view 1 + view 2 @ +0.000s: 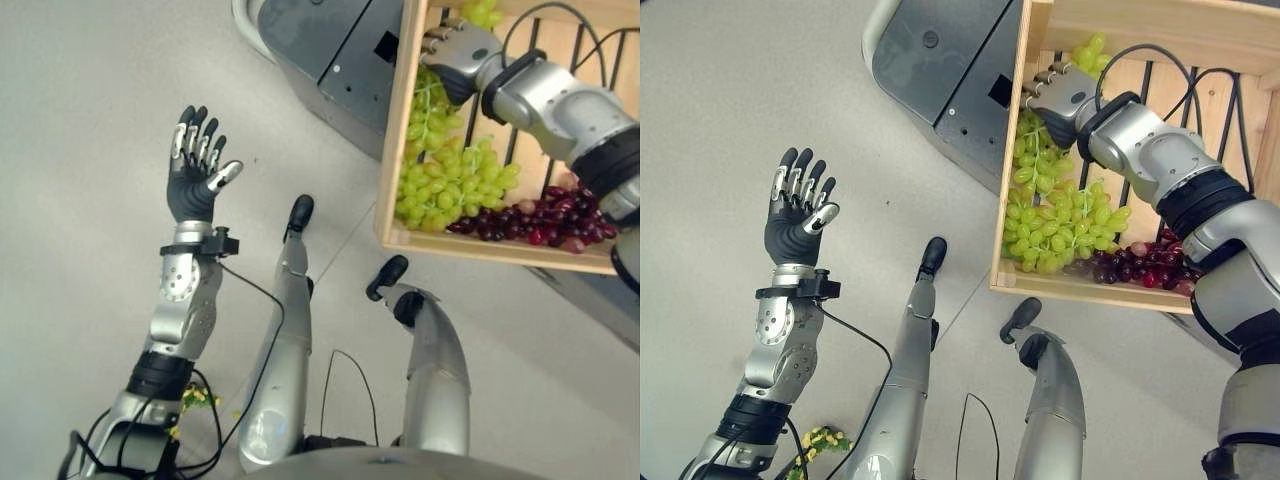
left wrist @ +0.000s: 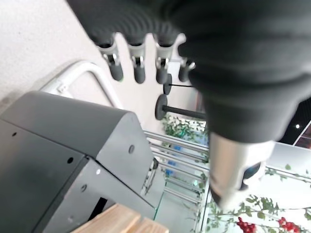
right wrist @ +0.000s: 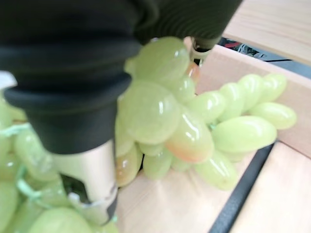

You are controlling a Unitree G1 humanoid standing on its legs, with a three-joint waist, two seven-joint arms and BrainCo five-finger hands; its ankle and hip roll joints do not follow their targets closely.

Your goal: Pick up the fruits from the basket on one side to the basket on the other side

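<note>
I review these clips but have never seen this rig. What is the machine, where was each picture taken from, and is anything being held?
It is a humanoid robot. Two pictures come from its head, looking down; the other two from cameras on its wrists. The right hand reaches into a wooden crate holding green grapes and dark red grapes. Its wrist view shows green grapes pressed against the hand, but not whether the fingers have closed on them. The left hand is raised over the floor, fingers straight, holding nothing.

right hand [image 1: 1060, 95] fingers buried in green grapes [image 1: 1050, 225]
</note>
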